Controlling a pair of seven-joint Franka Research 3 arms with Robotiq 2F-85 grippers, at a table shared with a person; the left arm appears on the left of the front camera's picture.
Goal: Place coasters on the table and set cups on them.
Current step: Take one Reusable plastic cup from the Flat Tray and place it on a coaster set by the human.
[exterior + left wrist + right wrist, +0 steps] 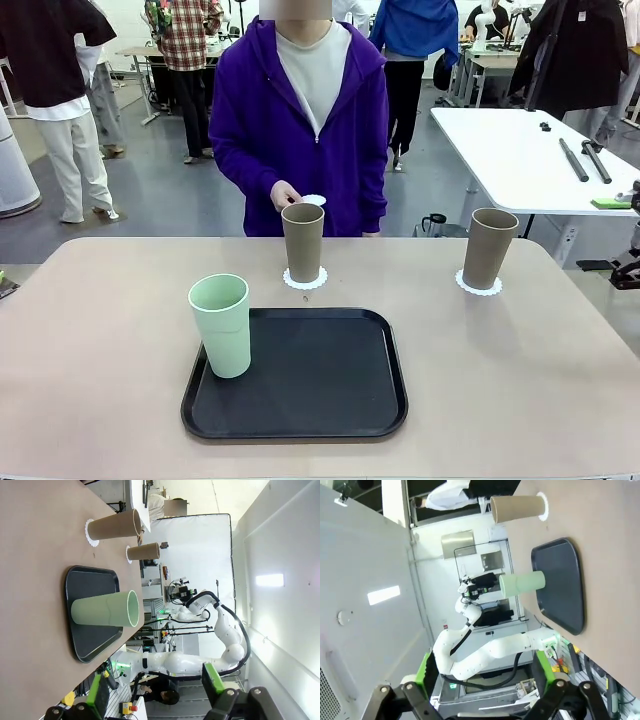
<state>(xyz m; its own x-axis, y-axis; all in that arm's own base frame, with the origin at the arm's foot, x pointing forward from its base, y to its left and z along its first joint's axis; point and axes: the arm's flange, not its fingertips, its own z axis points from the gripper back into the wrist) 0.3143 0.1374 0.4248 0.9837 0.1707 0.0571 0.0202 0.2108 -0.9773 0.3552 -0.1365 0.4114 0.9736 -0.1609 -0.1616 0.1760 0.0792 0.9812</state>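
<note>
- Front view: tan cup (303,240) on coaster (305,279), far middle of the bench (100,330); second tan cup (489,247) on second coaster (479,287), far right.
- Mint cup (222,325) at left edge of black tray (310,375).
- Person's hand (285,195) holds third coaster (314,200), far side.
- Left pincer (156,695), right pincer (485,680): wide, empty.

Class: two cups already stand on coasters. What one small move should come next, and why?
Likely the person's hand should lay the loose coaster it holds on bare table. The middle brown cup already stands on the middle coaster, the right brown cup on the right coaster; the green cup stands on the black tray with none beneath it.
</note>
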